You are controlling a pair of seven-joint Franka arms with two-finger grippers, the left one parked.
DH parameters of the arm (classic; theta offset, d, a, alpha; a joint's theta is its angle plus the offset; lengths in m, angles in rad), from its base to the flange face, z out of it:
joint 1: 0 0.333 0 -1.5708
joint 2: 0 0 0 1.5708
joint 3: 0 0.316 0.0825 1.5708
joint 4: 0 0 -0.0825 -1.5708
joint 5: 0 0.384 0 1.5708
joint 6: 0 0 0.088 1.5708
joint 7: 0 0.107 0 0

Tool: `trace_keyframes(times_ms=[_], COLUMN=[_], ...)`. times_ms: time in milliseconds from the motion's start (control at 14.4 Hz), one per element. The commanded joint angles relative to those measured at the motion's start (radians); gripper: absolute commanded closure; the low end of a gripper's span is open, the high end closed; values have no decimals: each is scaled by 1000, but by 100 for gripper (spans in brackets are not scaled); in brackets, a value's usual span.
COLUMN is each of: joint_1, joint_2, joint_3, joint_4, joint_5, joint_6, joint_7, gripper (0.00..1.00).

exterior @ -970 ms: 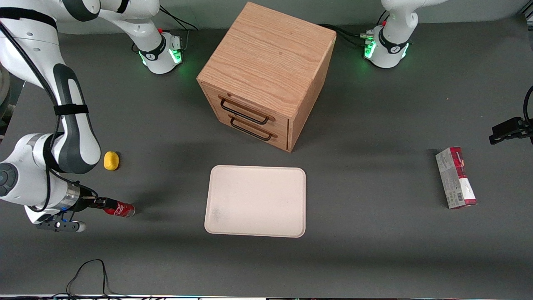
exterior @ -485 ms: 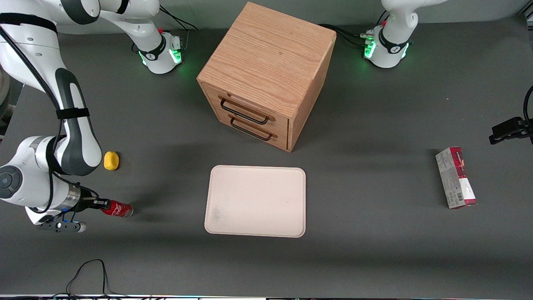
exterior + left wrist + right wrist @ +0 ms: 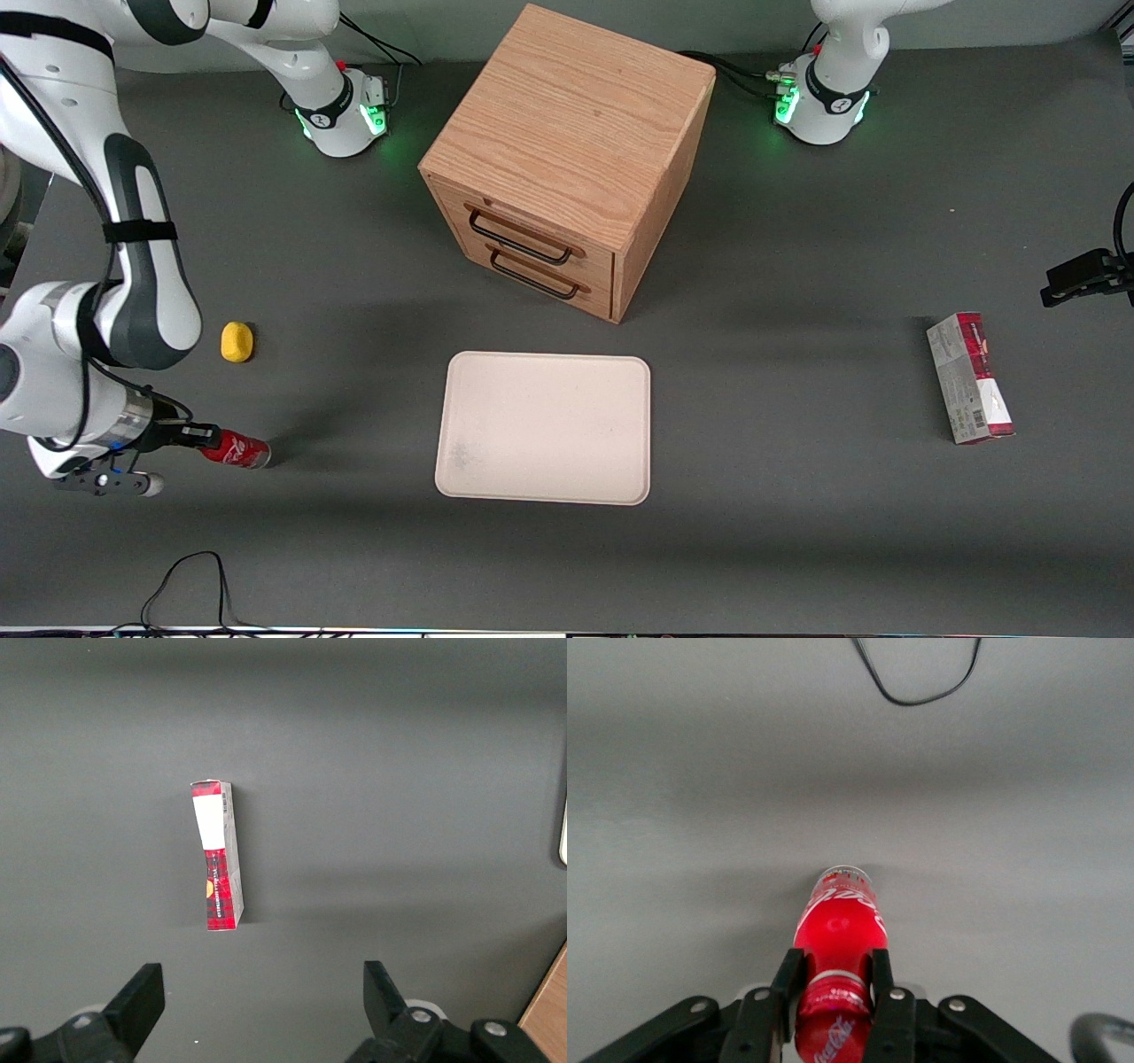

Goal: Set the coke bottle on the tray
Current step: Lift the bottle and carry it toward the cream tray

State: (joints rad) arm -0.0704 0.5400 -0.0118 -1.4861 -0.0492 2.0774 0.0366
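pincer (image 3: pixel 205 437) clamped on coke bottle (image 3: pixel 235 449) neck, bottle hanging upright, base pointing down | tray (image 3: pixel 545 428) well apart on tabletop (image 3: pixel 797 532), toward parked arm

Gripper (image 3: pixel 205 436) clamping coke bottle (image 3: pixel 236 450) shifted farther from tray (image 3: pixel 545 428).

Even, soft overhead light falls on the dark surface (image 3: pixel 797 549). Broad faint shadow bands lie just in front of the cabinet (image 3: pixel 567 159) and nearer the camera than the tray (image 3: pixel 540 483). The bottle (image 3: pixel 840 926) shows a small glare spot; the gripper (image 3: pixel 833 992) looks slightly blurred.
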Motion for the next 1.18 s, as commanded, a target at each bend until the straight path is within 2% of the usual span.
trace_keyframes(times_ms=[0,277,485,693,832,970,1109], joint_1=[20,73,96,121,142,176,220], joint_2=[-129,-224,-244,-220,-183,-122,-51], joint_3=[3,6,93,180,232,243,243], joint_4=[61,154,190,233,251,265,270], joint_5=[-8,-4,-3,-4,-14,-18,-73], joint_6=[-188,-351,-367,-350,-314,-268,-229], joint_7=[-18,89,259,461,529,590,621], gripper=[100,100,100,100,100,100,100])
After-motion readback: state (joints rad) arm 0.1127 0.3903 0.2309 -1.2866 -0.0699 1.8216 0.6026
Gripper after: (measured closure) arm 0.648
